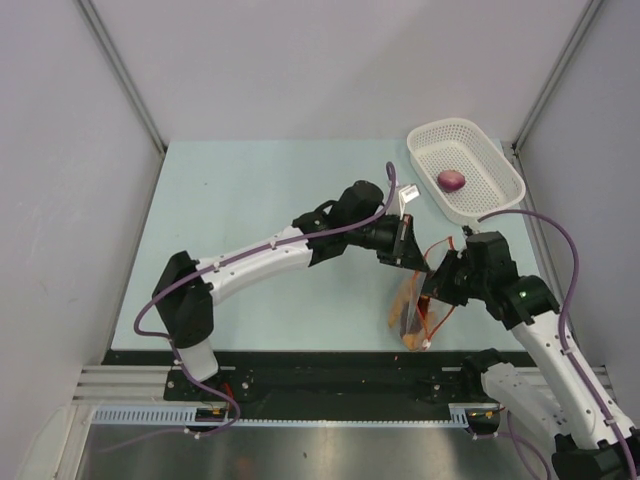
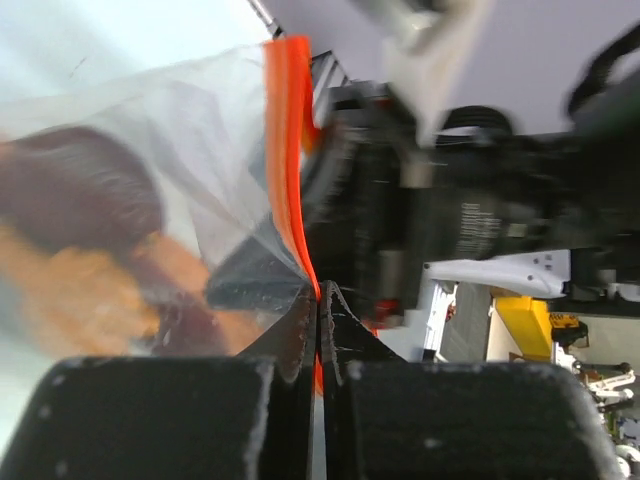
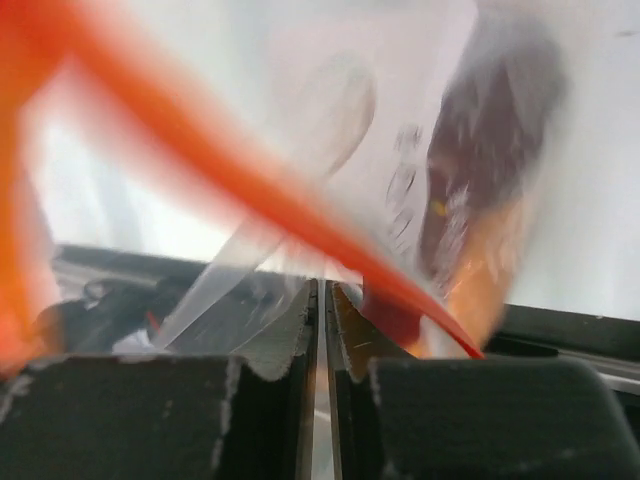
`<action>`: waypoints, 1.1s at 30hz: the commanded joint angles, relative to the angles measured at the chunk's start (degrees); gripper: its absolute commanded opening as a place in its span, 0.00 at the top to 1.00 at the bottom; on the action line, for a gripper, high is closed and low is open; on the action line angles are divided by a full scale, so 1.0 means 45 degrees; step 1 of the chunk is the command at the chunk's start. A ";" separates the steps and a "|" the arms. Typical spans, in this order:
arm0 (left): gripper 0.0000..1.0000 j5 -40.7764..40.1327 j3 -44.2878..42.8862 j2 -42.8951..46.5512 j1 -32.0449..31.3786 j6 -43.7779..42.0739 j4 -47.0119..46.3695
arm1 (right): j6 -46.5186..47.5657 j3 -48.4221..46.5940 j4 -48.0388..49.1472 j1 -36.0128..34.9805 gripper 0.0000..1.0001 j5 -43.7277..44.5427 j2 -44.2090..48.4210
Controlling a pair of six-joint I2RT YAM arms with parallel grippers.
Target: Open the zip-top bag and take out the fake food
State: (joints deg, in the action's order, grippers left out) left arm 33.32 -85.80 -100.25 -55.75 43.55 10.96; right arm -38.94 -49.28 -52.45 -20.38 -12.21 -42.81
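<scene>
The clear zip-top bag (image 1: 412,305) hangs in the air from my left gripper, its red-orange zip strip (image 2: 288,150) spread at the top. Orange chunks (image 2: 70,285) and a dark maroon lump (image 2: 85,195) lie inside it; they also show in the right wrist view (image 3: 480,190). My left gripper (image 1: 408,240) is shut on one edge of the bag at the strip (image 2: 318,300). My right gripper (image 1: 437,285) is shut in the open mouth of the bag (image 3: 320,290). A purple-pink bulb (image 1: 451,180) lies in the white basket.
The white perforated basket (image 1: 498,165) stands at the back right of the pale green table. Grey walls enclose the table on three sides. The black rail runs along the near edge under the bag.
</scene>
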 commanded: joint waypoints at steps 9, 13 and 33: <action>1.00 0.0038 -0.0795 -0.0711 -0.0073 0.0420 -0.0464 | -0.1152 0.1637 0.1736 0.0330 0.71 0.3409 -0.0349; 1.00 -0.0859 -0.1265 -0.0536 -0.0073 -0.0106 0.0356 | -0.0606 0.1341 0.1245 0.0389 0.63 0.3962 -0.0955; 1.00 -0.2250 -0.1852 -0.0144 -0.0112 -0.1807 0.2233 | 0.0783 0.0012 0.1789 -0.0469 0.54 0.1098 -0.3143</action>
State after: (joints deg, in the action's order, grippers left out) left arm 22.46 -92.07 -103.70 -56.01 38.04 21.21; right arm -37.82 -46.68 -48.49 -19.92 4.82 -56.14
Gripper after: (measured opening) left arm 0.006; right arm 0.563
